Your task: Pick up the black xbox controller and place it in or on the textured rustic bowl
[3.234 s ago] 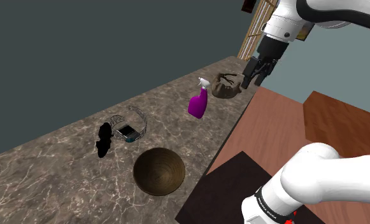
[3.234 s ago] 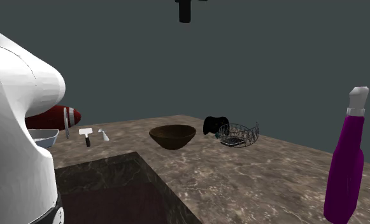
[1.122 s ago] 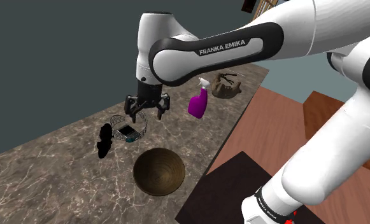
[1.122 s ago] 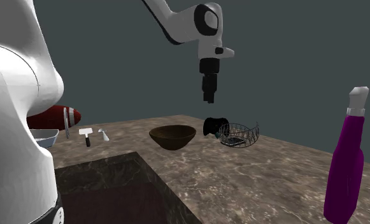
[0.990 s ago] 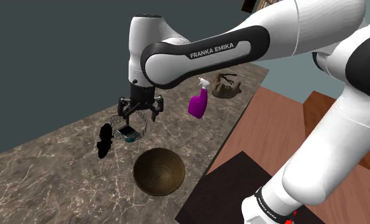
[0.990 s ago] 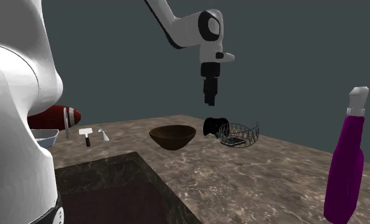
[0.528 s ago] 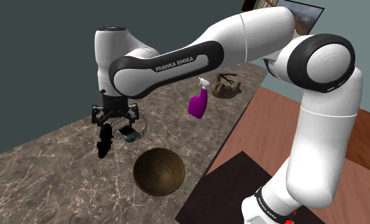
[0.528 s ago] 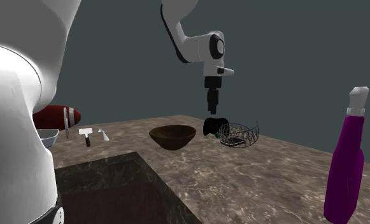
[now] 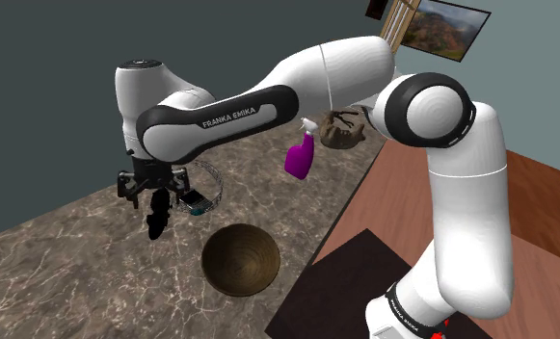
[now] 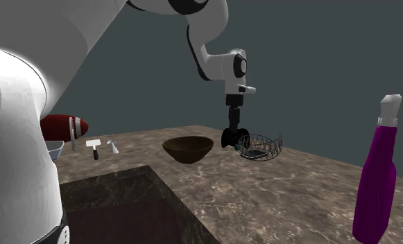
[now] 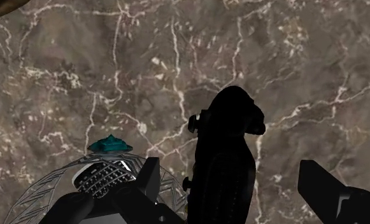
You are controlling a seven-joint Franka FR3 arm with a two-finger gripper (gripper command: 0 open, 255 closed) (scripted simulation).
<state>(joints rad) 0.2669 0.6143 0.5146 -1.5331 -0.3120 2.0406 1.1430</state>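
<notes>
"So, where's the black controller [image 9: 156, 220]?"

"On the marble surface [image 9: 66, 260], just beside the wire basket [image 9: 204, 189]. The gripper [image 9: 155, 188] is spread wide over it, and the brown bowl [image 9: 240, 258] is near."

- Black two-finger gripper [image 9: 155, 192], fingers apart, just above the black game controller [image 9: 157, 221].
- Round wire basket [image 9: 213, 182] just right of the controller.
- Dark brown round bowl [image 9: 240, 258] nearer, apart from both.

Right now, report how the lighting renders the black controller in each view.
Wrist view: the controller is a flat, detailless silhouette, sharp against the pale-veined counter. Shoulder view: it blends into the black gripper above. Second exterior view: dim, the two merge likewise.
</notes>
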